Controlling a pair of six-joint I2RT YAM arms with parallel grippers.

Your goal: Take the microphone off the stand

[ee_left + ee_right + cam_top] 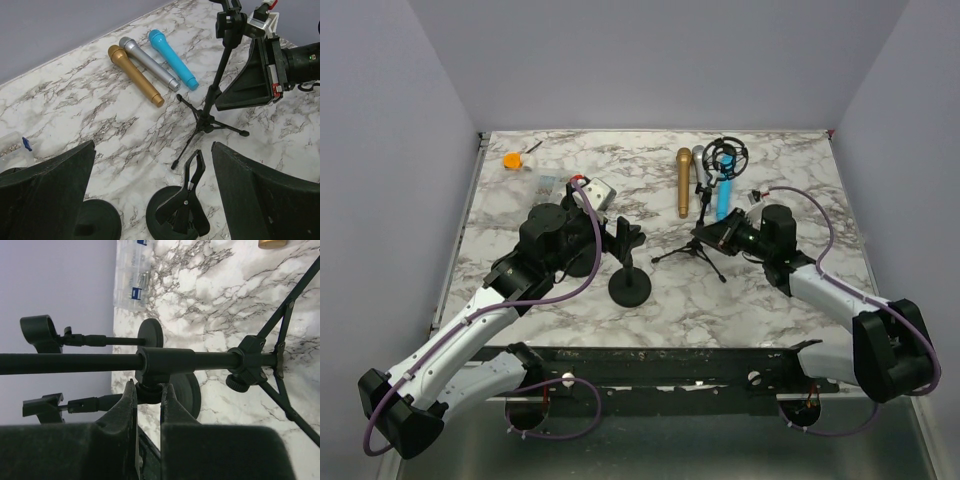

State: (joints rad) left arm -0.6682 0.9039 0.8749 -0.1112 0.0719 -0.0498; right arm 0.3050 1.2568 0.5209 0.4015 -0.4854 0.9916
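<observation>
Jaws on the right gripper (149,390) are clamped tight on the tripod stand (212,97) pole! Left gripper (152,167) gapes wide, holding nothing, above the clip stand (182,200). Gold microphone (136,76), silver microphone (149,63) and blue microphone (172,59) lie flat on the table (800,180), around twelve o'clock from the right jaws, untouched.

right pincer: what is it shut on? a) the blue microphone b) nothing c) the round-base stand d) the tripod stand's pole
d, the right wrist view shows the right pincer clamped on the collar of the tripod stand's pole.
</observation>
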